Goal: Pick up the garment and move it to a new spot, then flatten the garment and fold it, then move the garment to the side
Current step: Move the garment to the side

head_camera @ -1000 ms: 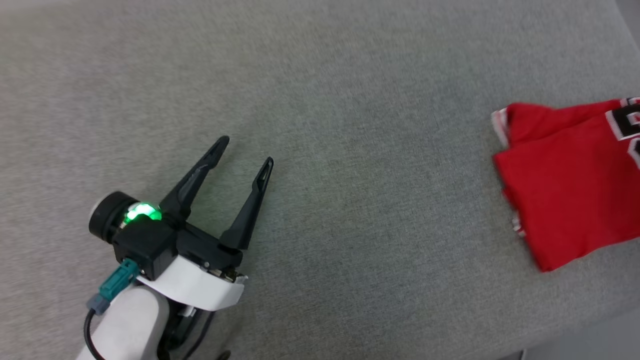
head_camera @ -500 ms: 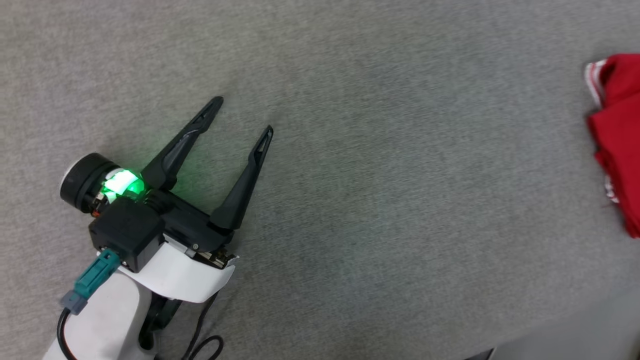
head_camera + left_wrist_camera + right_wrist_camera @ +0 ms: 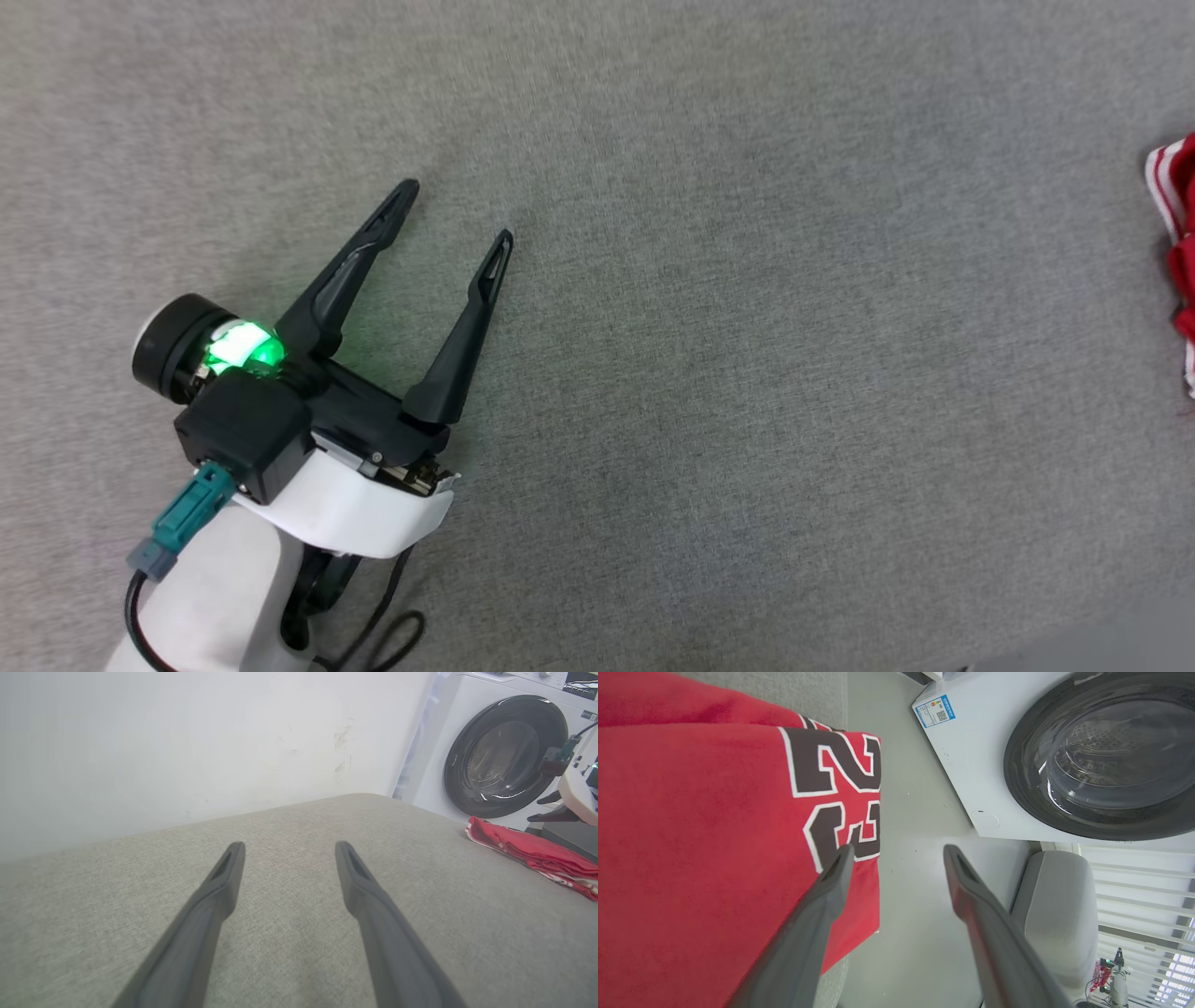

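Observation:
The garment [image 3: 700, 840], a red jersey with black-and-white lettering, lies folded at the edge of the grey padded surface [image 3: 709, 355]. Only its striped corner [image 3: 1176, 243] reaches into the head view at the far right. In the left wrist view the garment [image 3: 537, 855] is a low red heap at the right. My right gripper [image 3: 899, 850] hovers open over the garment's outer edge, with nothing between its fingers. My left gripper [image 3: 456, 215] stands open above bare surface at the lower left, far from the garment, and its fingers [image 3: 224, 882] are empty.
A white front-loading washing machine [image 3: 1064, 765] stands on the floor just past the surface's edge, and also appears in the left wrist view [image 3: 504, 756]. A grey seat [image 3: 1057, 910] is beside it. A white wall [image 3: 187, 742] lies behind the surface.
The head view has swung away from the garment, which now sits at the right edge of the picture. My left gripper stays open in much the same pose.

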Motion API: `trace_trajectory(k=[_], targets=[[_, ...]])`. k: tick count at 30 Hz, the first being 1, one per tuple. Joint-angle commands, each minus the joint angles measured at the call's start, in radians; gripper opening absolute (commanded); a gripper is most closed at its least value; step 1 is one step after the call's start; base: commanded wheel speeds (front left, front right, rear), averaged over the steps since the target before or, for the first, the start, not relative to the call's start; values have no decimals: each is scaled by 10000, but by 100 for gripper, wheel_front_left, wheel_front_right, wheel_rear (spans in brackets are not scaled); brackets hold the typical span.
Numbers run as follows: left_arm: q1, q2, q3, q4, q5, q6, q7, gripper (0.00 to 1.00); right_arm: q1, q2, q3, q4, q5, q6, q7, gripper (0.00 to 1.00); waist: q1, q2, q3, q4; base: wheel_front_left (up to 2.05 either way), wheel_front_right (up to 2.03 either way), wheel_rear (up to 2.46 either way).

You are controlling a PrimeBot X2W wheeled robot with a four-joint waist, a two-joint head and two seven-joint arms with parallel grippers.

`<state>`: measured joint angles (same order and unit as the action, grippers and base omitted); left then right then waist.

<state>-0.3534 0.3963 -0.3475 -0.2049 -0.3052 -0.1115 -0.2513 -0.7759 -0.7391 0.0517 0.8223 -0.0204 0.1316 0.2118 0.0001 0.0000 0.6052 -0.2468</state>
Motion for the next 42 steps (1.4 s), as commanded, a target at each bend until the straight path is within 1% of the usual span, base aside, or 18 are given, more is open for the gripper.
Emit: trace_trajectory(k=[1, 5, 8, 12, 19, 21, 24, 26, 29, 33, 42], targets=[[116, -54, 38, 114, -60, 20, -85, 100, -91, 85, -19, -135, -36, -19, 42, 100, -1, 0, -374, 126, 0, 0, 0], [356, -324, 254, 590, -169, 45, -135, 100, -5, 181, 57, -878, 172, -19, 11, 100, -1, 0, -1133, 284, 0, 0, 0], [611, -584, 591, 714, -226, 61, -150, 100, 146, 333, 157, -1764, 523, -19, -437, 100, -1, 0, -1729, 416, 0, 0, 0], [1053, -887, 1116, 916, -217, 64, -144, 100, 486, 829, 7, -2981, 1538, -19, -1195, 100, -1, 0, -2482, 638, 0, 0, 0], [1997, -1492, 1980, 1010, -117, -20, -136, 100, 1880, 1918, -114, -5421, 2660, -19, -2250, 100, -1, 0, -3652, 1031, 0, 0, 0], [2270, -1688, 2226, 1035, -94, -31, -135, 100, 2451, 2381, -167, -6203, 2935, -17, -2390, 100, -1, 0, -3877, 1130, 0, 0, 0], [2653, -2039, 2485, 1245, -299, -83, -135, 100, 3425, 2875, 12, -7214, 3061, -17, -2690, 100, -1, 0, -4166, 1289, 0, 0, 0], [2814, -2133, 2619, 1385, -266, -100, -135, 100, 4044, 3275, -25, -7596, 3142, -17, -2989, 100, -1, 0, -4309, 1424, 0, 0, 0], [3010, -2280, 2753, 1655, -180, -138, -136, 100, 4827, 3850, -121, -7888, 3116, -17, -3419, 100, -1, 0, -4531, 1634, 0, 0, 0], [3187, -2502, 3163, 1859, 43, -159, -136, 100, 5521, 4346, 84, -7958, 2759, -17, -3875, 100, -1, 0, -4702, 1741, 0, 0, 0], [3566, -2882, 3490, 2336, 733, -183, -136, 100, 6424, 5281, -51, -6963, 2680, -16, -4525, 100, -1, 0, -5176, 1846, 0, 0, 0]])
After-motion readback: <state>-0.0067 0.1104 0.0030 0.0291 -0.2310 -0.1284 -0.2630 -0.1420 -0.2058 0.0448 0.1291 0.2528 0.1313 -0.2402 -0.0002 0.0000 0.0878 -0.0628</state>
